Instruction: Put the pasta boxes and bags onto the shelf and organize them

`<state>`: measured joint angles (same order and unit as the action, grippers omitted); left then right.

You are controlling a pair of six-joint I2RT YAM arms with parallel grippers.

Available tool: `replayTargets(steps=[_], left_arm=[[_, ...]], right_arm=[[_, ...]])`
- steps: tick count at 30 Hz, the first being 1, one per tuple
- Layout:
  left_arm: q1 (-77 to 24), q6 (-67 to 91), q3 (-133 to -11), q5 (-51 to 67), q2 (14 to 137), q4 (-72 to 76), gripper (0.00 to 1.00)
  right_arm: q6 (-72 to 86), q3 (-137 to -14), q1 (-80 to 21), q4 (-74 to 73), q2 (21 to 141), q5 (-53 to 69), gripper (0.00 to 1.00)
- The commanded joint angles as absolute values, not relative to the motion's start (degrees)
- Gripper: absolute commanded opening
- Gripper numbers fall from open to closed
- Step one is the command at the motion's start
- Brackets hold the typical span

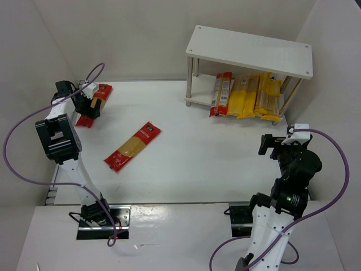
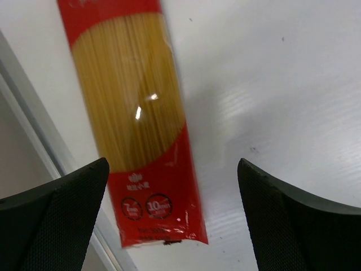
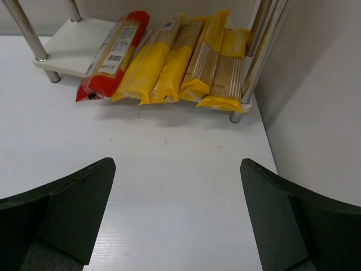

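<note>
One red-ended spaghetti pack lies diagonally in the middle of the table. A second red-ended pack lies at the far left by the table's edge. My left gripper hangs open over its near red end, fingers apart on either side and nearer the left one. The white shelf stands at the back right. On its lower board lie a red pack and several yellow packs side by side. My right gripper is open and empty, in front of the shelf.
White walls close in the table on the left, back and right. The right wall runs close beside the shelf's silver legs. A raised strip along the table's left edge lies next to the far-left pack.
</note>
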<state>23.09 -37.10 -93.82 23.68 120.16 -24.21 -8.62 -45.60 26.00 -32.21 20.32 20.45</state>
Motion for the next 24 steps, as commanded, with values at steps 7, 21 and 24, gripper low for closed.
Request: replayTargets(steps=[7, 21, 24], left_arm=[[23.12, -37.09, -104.06, 23.82, 127.78, -26.89, 1.0], [23.12, -38.5, -107.23, 20.4, 132.71, -29.09, 1.0], [23.12, -38.5, -107.23, 19.25, 133.24, -29.09, 1.0]], right_arm=[[-9.32, -46.66, 27.16, -30.94, 21.45, 21.27, 1.0], [-9.84, -46.67, 28.21, -31.46, 21.97, 21.8, 1.0], [-9.84, -46.67, 28.73, -31.46, 21.97, 21.8, 1.0]])
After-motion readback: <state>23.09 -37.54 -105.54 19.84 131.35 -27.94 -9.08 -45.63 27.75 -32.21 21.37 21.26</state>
